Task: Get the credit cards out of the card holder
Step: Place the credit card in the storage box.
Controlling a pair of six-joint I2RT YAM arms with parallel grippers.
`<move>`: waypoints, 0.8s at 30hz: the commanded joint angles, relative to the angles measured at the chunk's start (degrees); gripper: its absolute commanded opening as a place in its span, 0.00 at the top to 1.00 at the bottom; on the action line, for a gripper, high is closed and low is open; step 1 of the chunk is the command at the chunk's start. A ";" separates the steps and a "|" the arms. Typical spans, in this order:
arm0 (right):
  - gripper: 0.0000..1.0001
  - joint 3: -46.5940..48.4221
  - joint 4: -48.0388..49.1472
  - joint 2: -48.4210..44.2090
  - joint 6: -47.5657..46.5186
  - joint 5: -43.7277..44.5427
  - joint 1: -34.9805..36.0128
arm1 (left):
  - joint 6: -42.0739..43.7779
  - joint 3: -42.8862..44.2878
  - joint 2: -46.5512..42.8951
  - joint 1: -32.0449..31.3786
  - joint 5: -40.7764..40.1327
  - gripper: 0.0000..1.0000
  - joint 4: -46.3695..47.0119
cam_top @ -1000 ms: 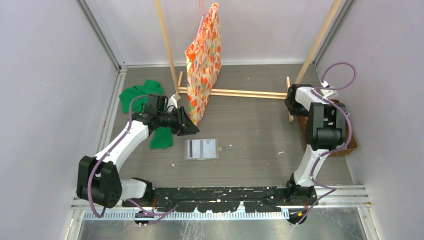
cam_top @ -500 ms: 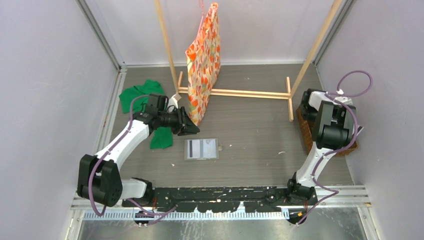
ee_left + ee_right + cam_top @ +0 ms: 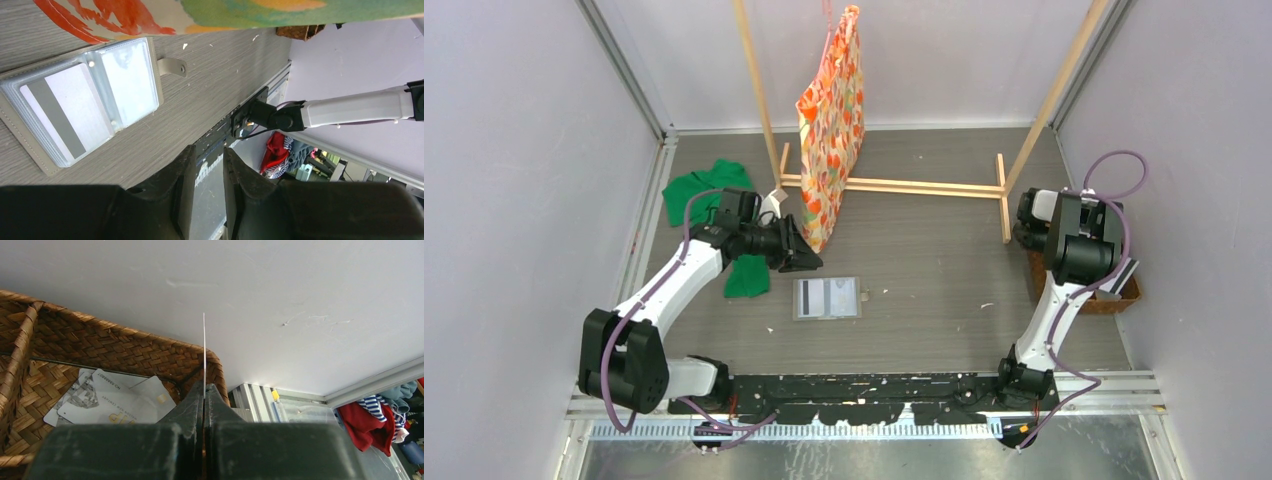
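The card holder (image 3: 827, 297) lies open and flat on the desk (image 3: 944, 260) toward its near edge, with a striped card (image 3: 57, 112) in one clear pocket; whether more sit behind is hard to tell. Light, floppy and slick, it will likely slide: pin its grey border and pinch the stiff card's exposed edge. The left fingers (image 3: 182, 185) hover beside it, narrowly parted and empty. The right fingers (image 3: 192, 405) clamp a thin card (image 3: 204, 345) above the basket (image 3: 115, 347) at the right edge.

At centre of table (image 3: 944, 260), card holder (image 3: 827, 297) laid open; behind it, bag (image 3: 832, 120) hanging from wooden rack (image 3: 904, 186); cloth (image 3: 699, 190) back left; wicker basket (image 3: 115, 342) at right edge, credit cards (image 3: 115, 402) inside, right gripper (image 3: 204, 390) above, card (image 3: 204, 345) pinched upright.
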 commanded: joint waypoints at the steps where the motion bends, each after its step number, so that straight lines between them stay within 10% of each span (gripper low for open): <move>1: 0.99 0.14 -9.19 -3.25 3.65 19.18 0.63 | 1.27 0.73 -0.91 0.14 1.14 0.72 -0.14; 19: 0.99 20.31 -8.59 -24.48 -8.06 3.52 11.69 | 3.26 0.85 0.42 0.14 2.26 0.74 -2.20; 24: 0.99 17.83 10.91 -35.66 -28.28 -7.91 11.88 | 5.06 0.98 0.02 0.14 2.84 0.74 -3.33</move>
